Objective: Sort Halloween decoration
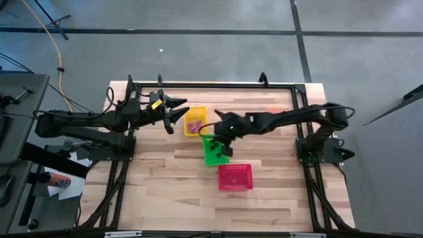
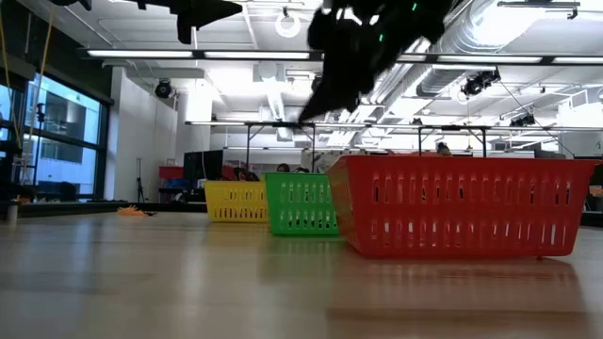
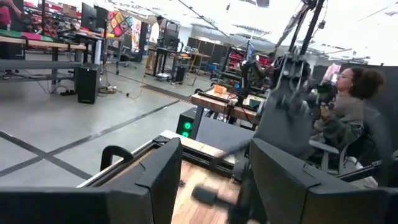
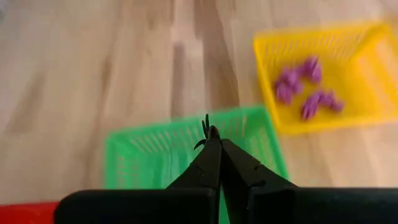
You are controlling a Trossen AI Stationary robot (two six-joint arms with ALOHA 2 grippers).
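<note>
Right arm reaches in across the table, and I see its claw hanging over the green basket, clenched on what looks like a tiny black trinket, though blur makes me unsure. Purple trinkets lie in the yellow basket beside it. Left claw waits spread apart near that basket's far edge.

Three baskets total: one yellow, one green, one red. Purple trinkets in the yellow one, roughly five, hard to count. Two arms.
</note>
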